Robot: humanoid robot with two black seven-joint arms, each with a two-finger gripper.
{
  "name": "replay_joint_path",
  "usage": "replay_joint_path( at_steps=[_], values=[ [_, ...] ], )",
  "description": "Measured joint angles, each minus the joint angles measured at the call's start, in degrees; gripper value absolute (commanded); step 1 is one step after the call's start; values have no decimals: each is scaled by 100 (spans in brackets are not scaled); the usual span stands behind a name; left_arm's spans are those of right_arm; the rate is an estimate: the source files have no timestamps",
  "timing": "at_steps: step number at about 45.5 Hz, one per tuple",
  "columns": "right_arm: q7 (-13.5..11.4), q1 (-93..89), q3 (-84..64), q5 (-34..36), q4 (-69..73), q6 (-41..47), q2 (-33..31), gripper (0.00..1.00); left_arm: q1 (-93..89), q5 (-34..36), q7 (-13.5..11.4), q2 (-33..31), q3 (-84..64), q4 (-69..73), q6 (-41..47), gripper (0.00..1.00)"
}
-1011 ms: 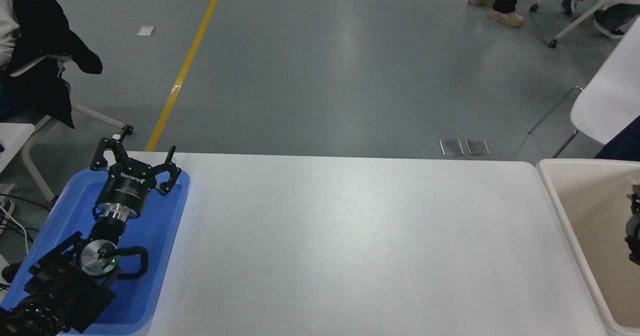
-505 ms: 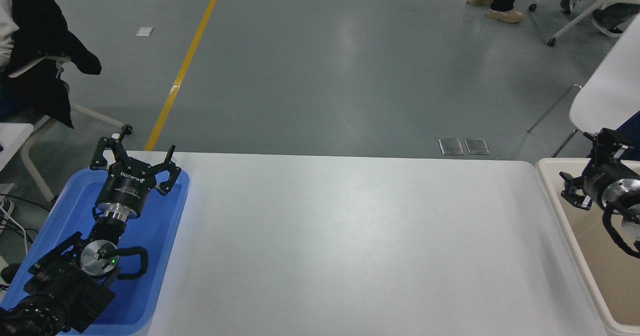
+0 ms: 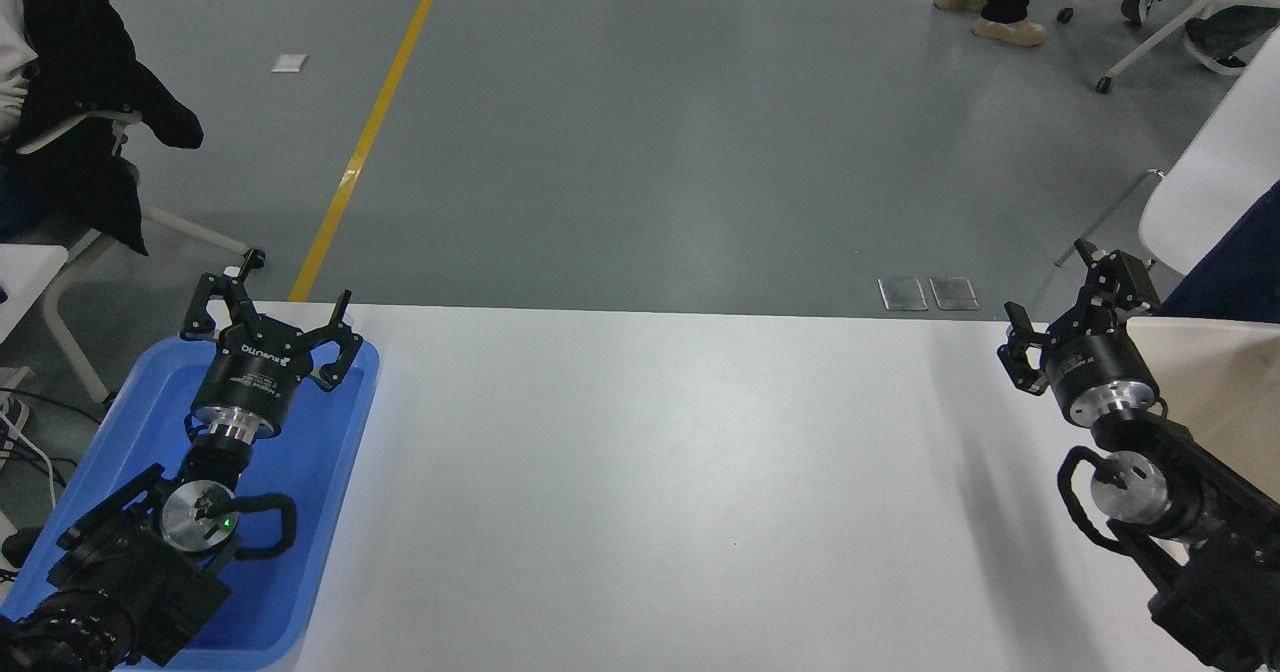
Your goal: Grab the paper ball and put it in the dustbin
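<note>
While no paper ball shows anywhere on the table (image 3: 650, 472), the right gripper (image 3: 1068, 302) hangs with fingers spread and empty over the far right corner, just beside the dustbin (image 3: 1215, 372), whose inside its arm largely hides. By the look of it the drop is done or the search is on, and the ball's place cannot be told. Next comes finding a ball and reaching for it; the left gripper (image 3: 275, 307), fingers apart, sits parked over the blue tray (image 3: 300, 552).
</note>
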Motion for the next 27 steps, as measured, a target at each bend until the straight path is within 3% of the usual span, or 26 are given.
replay_joint_path(
  at_steps=[27],
  values=[
    [216, -358, 267, -412, 630, -316, 421, 100, -5, 2, 8, -3, 0, 0, 0, 100]
  ],
)
